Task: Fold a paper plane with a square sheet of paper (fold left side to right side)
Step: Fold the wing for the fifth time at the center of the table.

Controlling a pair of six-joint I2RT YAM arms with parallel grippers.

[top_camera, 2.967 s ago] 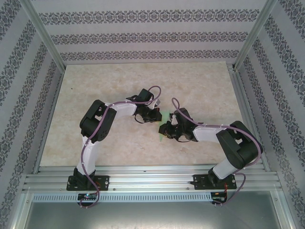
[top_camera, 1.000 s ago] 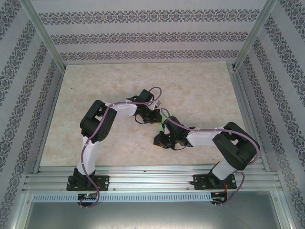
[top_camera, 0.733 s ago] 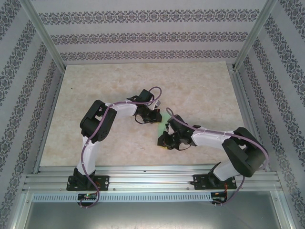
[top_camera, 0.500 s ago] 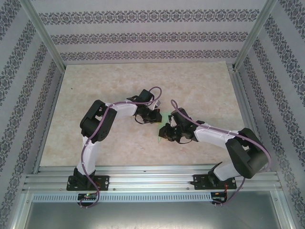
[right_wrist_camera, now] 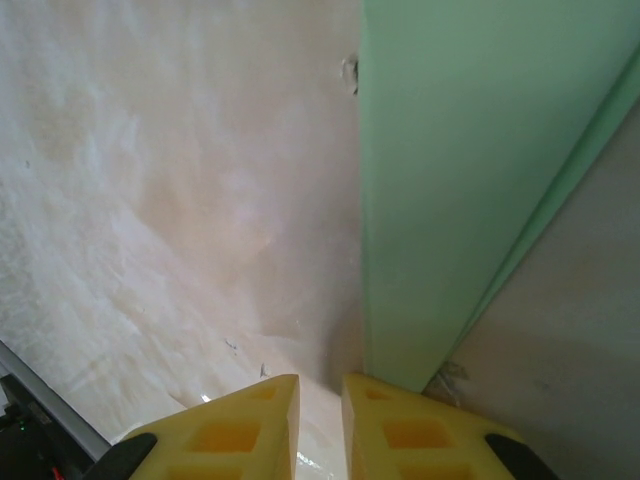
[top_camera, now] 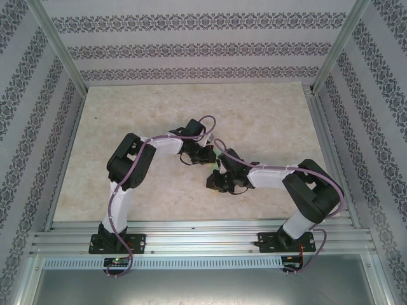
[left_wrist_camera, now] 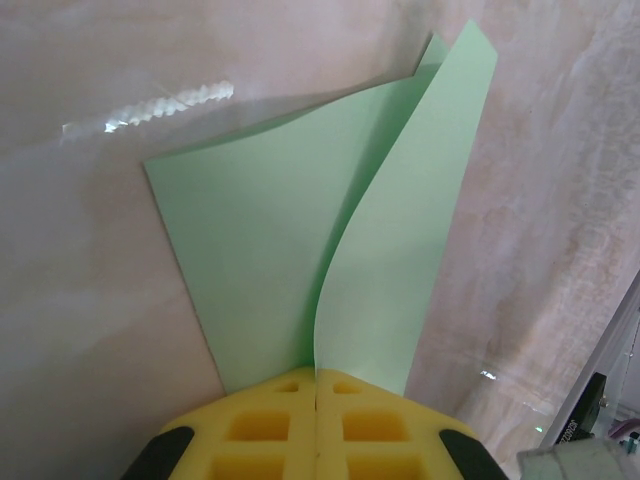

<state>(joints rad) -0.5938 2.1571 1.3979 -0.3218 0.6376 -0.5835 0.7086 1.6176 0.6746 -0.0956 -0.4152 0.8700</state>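
The paper plane (left_wrist_camera: 260,250), clamped at its near end in the closed jaws of the left gripper (left_wrist_camera: 316,400) with a flap standing ahead of them, is best creased if the right gripper (right_wrist_camera: 320,400), jaws narrowly apart beside the paper's edge, is pressed flat along the fold.

Two arms (top_camera: 130,166), two pincers — left pincer (left_wrist_camera: 316,378), right pincer (right_wrist_camera: 320,385) — one green paper plane (left_wrist_camera: 290,250), one tabletop (top_camera: 127,114).
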